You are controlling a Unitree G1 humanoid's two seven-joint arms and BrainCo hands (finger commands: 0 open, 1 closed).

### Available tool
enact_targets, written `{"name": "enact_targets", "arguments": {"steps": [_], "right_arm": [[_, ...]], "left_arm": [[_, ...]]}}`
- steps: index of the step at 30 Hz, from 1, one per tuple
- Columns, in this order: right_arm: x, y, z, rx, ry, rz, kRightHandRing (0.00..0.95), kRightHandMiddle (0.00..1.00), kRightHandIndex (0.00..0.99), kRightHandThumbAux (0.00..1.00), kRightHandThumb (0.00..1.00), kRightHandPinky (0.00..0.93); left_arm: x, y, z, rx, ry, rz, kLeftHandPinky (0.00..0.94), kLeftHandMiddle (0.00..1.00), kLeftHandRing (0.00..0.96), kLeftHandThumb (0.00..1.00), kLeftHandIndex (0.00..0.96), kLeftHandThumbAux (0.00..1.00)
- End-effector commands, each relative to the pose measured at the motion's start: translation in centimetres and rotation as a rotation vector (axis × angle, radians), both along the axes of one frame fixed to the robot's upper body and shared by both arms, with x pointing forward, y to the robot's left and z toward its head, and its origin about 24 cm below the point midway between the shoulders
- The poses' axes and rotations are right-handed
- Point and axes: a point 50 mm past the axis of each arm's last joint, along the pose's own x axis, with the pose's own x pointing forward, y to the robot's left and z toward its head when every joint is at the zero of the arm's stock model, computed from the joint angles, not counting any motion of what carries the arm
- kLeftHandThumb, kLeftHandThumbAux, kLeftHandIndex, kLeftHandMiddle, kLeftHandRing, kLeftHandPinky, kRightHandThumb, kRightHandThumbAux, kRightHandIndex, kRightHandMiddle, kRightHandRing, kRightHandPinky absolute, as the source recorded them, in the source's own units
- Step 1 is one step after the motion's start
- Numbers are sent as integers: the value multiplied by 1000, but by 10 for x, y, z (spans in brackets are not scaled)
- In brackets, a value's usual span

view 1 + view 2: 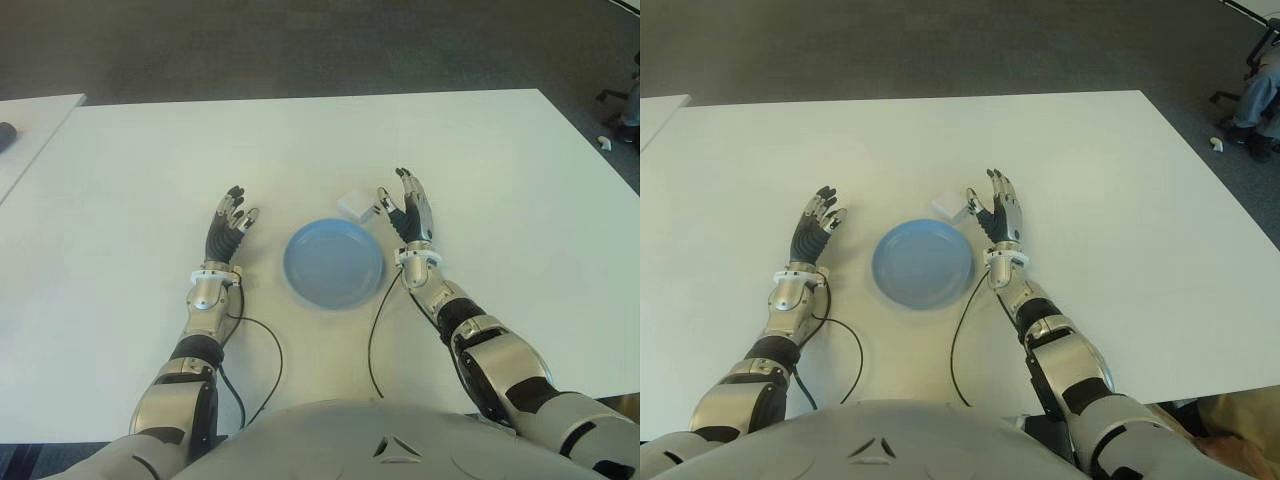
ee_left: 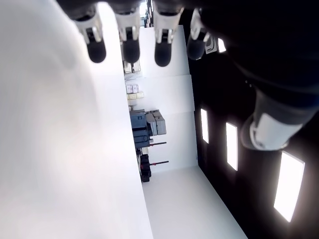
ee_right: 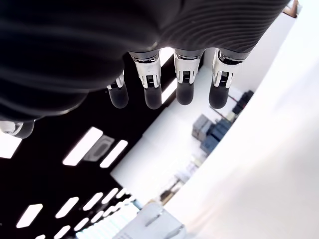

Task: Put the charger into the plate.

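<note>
Both hands spread, holding nothing; right hand (image 1: 410,215) beside charger (image 1: 357,207), thumb partly hiding it; plate (image 1: 333,264) bare; left hand (image 1: 229,232) idle left of plate.

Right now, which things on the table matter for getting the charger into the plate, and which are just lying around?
Part of the job:
white charger, on the table beyond the plate
blue plate
right hand, open beside the charger

Just there:
left hand, open, left of the plate
black cables
white table
</note>
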Motion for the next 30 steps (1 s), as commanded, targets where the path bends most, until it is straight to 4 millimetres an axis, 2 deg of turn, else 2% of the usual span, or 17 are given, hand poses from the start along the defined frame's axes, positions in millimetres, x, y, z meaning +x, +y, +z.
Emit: {"name": "enact_targets", "arguments": {"steps": [1,21,30], "right_arm": [[-16,-5,-29,-117,179,-10,0,0,0,104,307,0],[-5,18,-29,-168,277,66,0,0,0,98,301,0],[-2,22,-29,-202,318,90,0,0,0,94,308,0]], "left_arm": [[-89,-18,-83,-108,509,41,110,94,90,104,22,532],[-90,-18,-84,-94,527,36,84,87,86,87,11,542],[-91,-18,-84,-94,527,35,72,85,80,71,4,541]]}}
